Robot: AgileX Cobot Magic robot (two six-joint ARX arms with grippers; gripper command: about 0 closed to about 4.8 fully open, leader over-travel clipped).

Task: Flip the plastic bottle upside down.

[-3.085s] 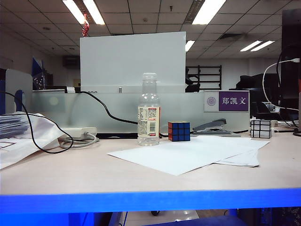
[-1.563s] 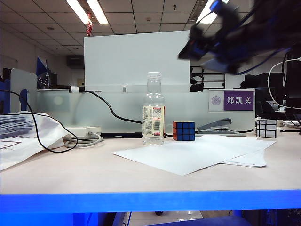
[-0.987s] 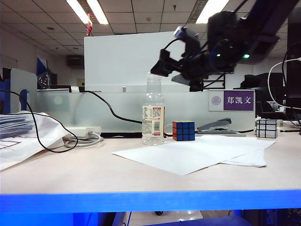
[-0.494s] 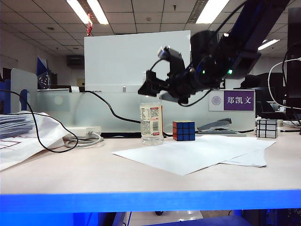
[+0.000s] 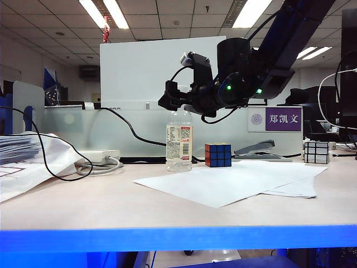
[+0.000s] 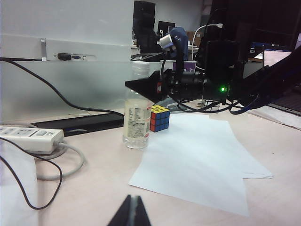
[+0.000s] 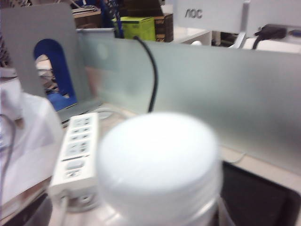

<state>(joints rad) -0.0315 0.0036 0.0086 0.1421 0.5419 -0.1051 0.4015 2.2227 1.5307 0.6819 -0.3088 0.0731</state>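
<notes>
Counter (image 5: pixel 83 206): pale top, blue front edge. Loose paper (image 5: pixel 234 181) spread across the middle-right. Power strip (image 5: pixel 95 157) with a black cable at the left rear.

Right arm (image 5: pixel 290 39) reaches in from the upper right, down toward the middle of the counter. Its right tool (image 5: pixel 173 99) sits at the top of the bottle, jaws spread wide, released, nothing held. From the room view the jaws look level with the cap and neck; contact cannot be confirmed. In the right wrist view the white cap (image 7: pixel 160 160) fills the lens, blurred, dead ahead.

Left tool (image 6: pixel 131 213): only the 2 tips show at the near edge of the left wrist view, clenched on nothing, high over the counter and well apart from the work.

Bottle (image 5: pixel 178 146): upright on the counter, behind the paper's far corner, label facing the room. Cube (image 5: pixel 217 154) just beside it on the right.

Step in hand, as I read it: settling the open jaws around the bottle before the grip. To do it well:
1. Centre the jaws on the bottle, not the cap alone.
2. Close firmly; clear plastic is slick and light.
3. Lift clear of the cube before rolling the wrist.
</notes>
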